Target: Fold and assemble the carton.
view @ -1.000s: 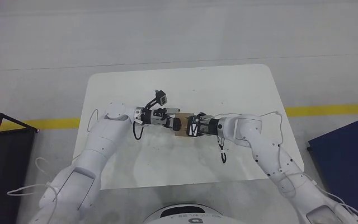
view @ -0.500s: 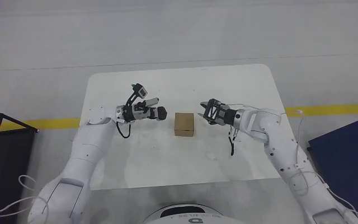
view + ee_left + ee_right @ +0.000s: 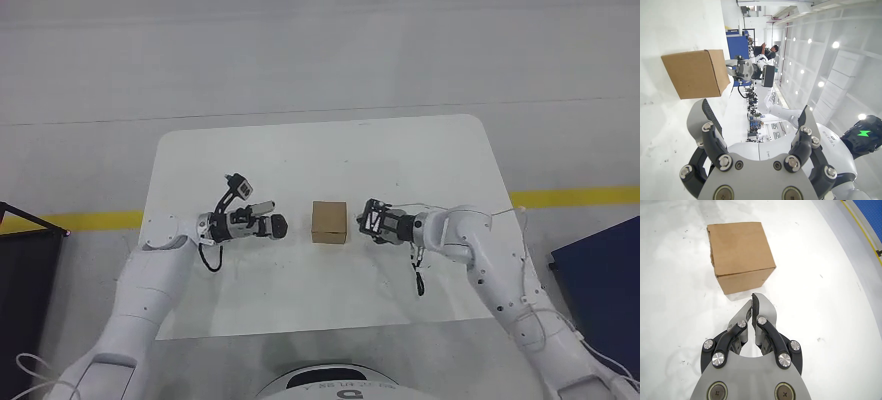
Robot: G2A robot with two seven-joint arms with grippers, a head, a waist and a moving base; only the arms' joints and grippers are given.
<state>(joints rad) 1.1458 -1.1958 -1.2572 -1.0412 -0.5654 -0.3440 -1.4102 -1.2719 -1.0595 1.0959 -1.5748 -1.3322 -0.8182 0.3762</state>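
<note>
The brown box (image 3: 329,222) sits in the middle of the table (image 3: 400,160), touched by neither claw. Seen from above, the left claw (image 3: 281,227) is at its nine o'clock, spread wide. The right claw (image 3: 364,219), just beside it at three o'clock, is pressed together on nothing.

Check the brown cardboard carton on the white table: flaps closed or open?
Closed. The brown cardboard carton sits as a squared box on the white table, top and visible sides flat, no flap raised. Underside hidden.
</note>
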